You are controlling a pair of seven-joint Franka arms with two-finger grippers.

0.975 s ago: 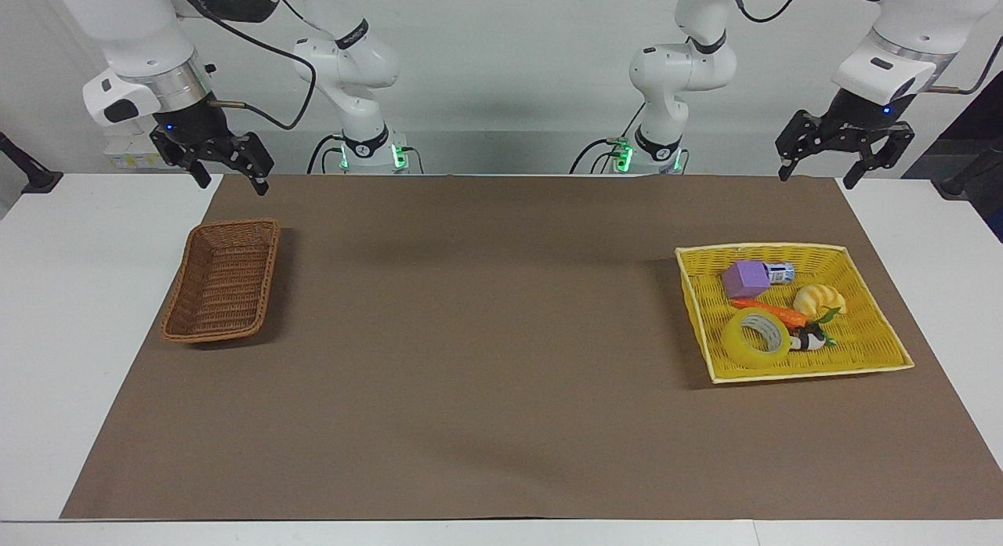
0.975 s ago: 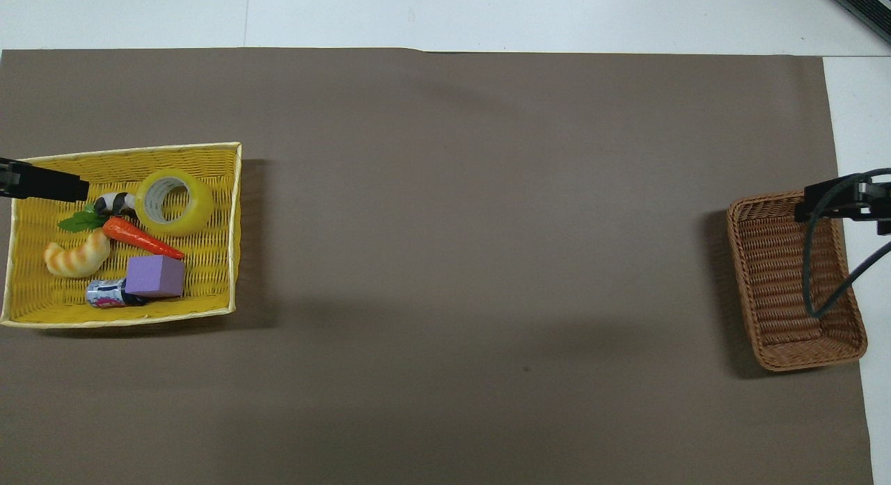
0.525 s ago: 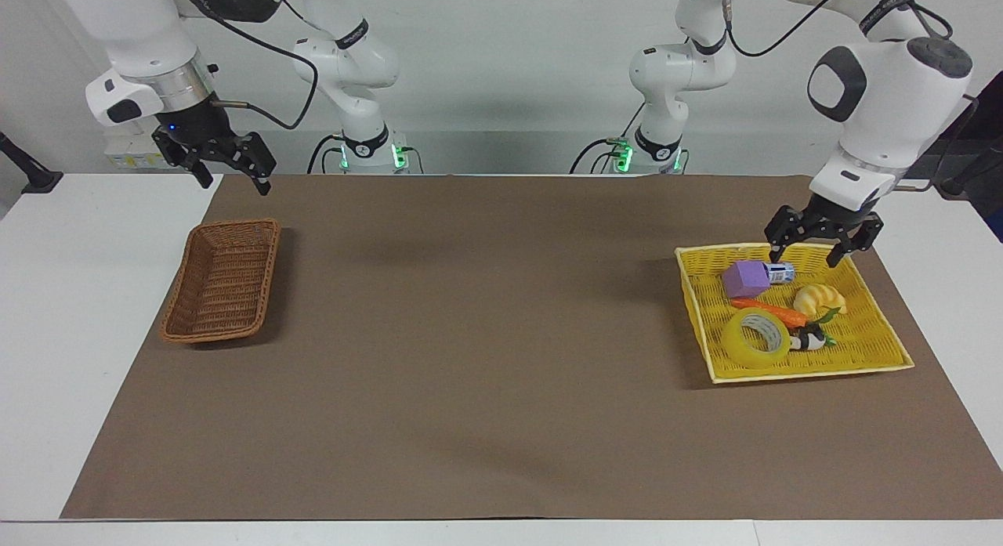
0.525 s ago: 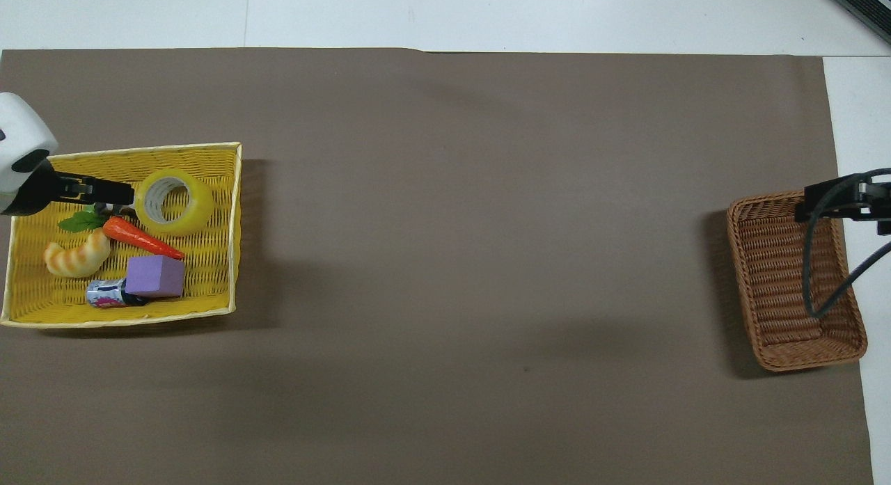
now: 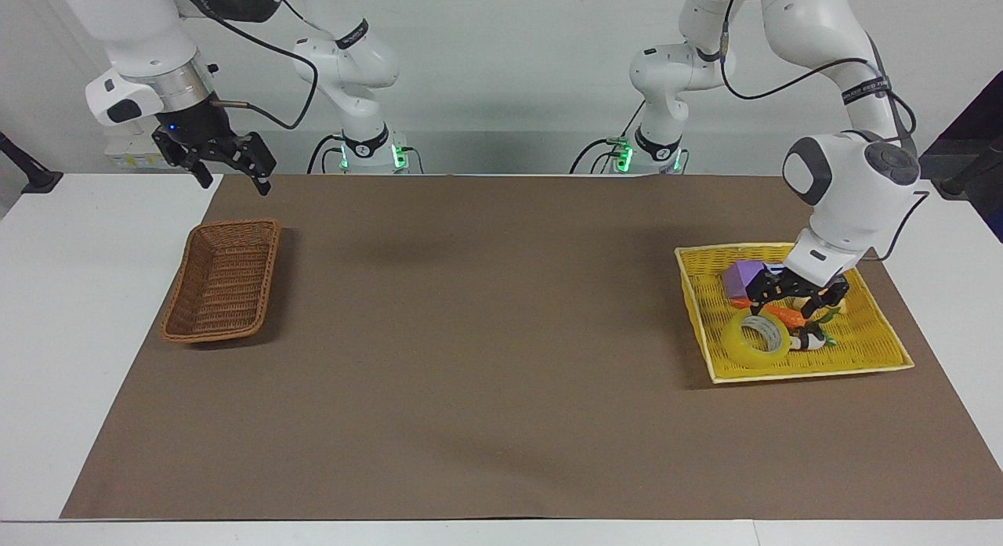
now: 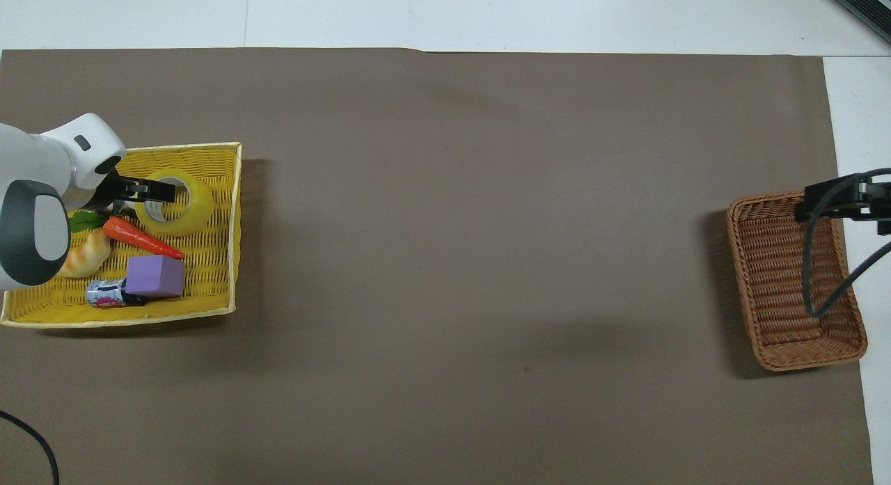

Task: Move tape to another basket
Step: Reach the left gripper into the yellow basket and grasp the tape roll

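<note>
Lowest in the tray, on the right side of the facing view at the left arm's end of the bench, lies the tape. It lies flat with its hole upward, near the tray's corner. The left hand hangs low just over it, fingers spread apart and gripping nothing. In the overhead view one finger lies across the hole.

I judge the step to be the grasp of the tape. To do it well, one finger should go down into the hole and the other outside the ring wall, so the wall is pinched. The carrot lies just beside the tape, so the outer finger needs a clean descent there. After that, a straight lift over the tray's rim.

Higher in the frame, at the right arm's end, stands the basket, with nothing in it. The right hand waits above the bench's edge, also spread.

Count: one tape, one tray, one basket, one carrot, one purple block, one croissant, one small can, two hands.
</note>
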